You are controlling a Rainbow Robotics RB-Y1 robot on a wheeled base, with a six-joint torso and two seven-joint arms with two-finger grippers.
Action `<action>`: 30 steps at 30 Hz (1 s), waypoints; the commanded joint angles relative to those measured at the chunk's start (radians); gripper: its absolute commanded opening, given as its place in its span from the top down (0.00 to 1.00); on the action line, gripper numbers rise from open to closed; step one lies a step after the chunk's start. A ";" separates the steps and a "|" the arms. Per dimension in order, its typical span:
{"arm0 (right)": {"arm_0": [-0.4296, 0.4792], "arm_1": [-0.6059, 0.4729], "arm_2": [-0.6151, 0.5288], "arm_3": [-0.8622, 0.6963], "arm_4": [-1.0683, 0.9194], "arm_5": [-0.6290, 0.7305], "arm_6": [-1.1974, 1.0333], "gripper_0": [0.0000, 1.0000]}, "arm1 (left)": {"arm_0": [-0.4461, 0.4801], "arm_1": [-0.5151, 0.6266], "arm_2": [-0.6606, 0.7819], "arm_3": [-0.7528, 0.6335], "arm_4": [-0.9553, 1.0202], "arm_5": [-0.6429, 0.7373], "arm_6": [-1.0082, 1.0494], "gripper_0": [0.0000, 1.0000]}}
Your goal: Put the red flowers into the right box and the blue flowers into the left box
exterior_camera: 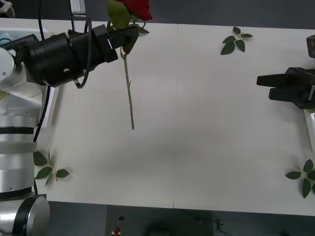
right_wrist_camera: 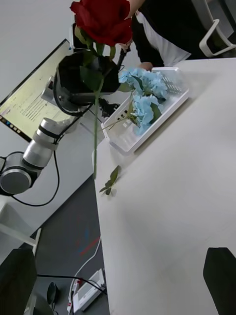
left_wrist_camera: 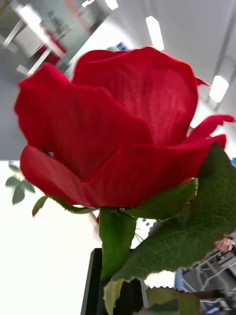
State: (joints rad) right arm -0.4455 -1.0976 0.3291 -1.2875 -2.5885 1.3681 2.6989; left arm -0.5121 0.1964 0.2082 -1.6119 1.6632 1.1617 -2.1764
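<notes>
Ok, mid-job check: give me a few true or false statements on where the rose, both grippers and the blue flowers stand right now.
1. The left gripper holds a red rose above the table. True.
2. The rose's stem hangs free below the gripper. True.
3. The right gripper carries a blue flower. False: it is open and holds nothing, at the table's right edge.
4. The blue flowers lie loose on the table. False: they lie in the left box.
5. Loose leaf sprigs lie on the table. True.

Left arm (exterior_camera: 29,64): bulky black wrist housing, loose black cable looping off it, white and silver ribbed links showing below. Right gripper (exterior_camera: 288,88): matte black, angular.
</notes>
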 commanded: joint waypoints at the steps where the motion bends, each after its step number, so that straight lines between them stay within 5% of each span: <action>1: -0.005 0.022 -0.012 -0.032 -0.018 0.011 0.006 0.00 | 0.000 -0.098 -0.061 0.052 0.079 -0.056 -0.201 1.00; 11: -0.004 0.088 -0.007 -0.033 -0.005 0.005 0.006 0.00 | 0.001 -0.214 -0.273 0.096 0.205 -0.312 -0.520 1.00; 30: -0.005 0.206 -0.002 -0.032 0.103 -0.058 0.006 0.00 | 0.021 -0.214 -0.558 0.133 0.449 -0.553 -0.529 1.00</action>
State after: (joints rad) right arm -0.4455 -0.8986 0.3292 -1.2982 -2.4899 1.3090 2.6989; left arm -0.4972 -0.0128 -0.3410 -1.4585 2.1058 0.6267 -2.6783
